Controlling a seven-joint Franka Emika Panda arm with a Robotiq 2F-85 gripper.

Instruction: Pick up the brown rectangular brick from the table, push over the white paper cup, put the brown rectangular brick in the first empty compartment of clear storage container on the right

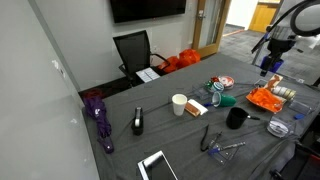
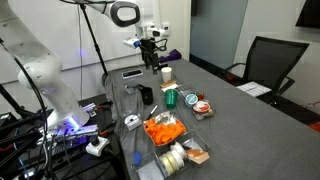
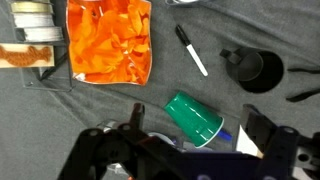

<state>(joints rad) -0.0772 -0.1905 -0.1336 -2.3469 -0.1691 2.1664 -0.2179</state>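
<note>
The white paper cup [image 1: 179,104] stands upright near the middle of the grey table [image 1: 120,140]. It also shows in an exterior view [image 2: 166,72]. A small tan-brown block, the brown rectangular brick [image 1: 196,108], lies just beside the cup. My gripper [image 1: 272,64] hangs high above the middle of the table, close to the cup and the brick, and shows in an exterior view [image 2: 152,60]. In the wrist view the gripper [image 3: 197,138] is open and empty above a green cup [image 3: 195,118] lying on its side. The brick and the white cup show partly at the lower right of the wrist view, behind the finger.
A clear tray holds orange pieces, and a separate clear container holds tape rolls and a brown item; both also show in an exterior view [image 1: 266,98]. A black mug [image 3: 250,68] and a marker [image 3: 192,50] lie near. A purple umbrella [image 1: 97,115] and a tablet [image 1: 155,165] lie on the table.
</note>
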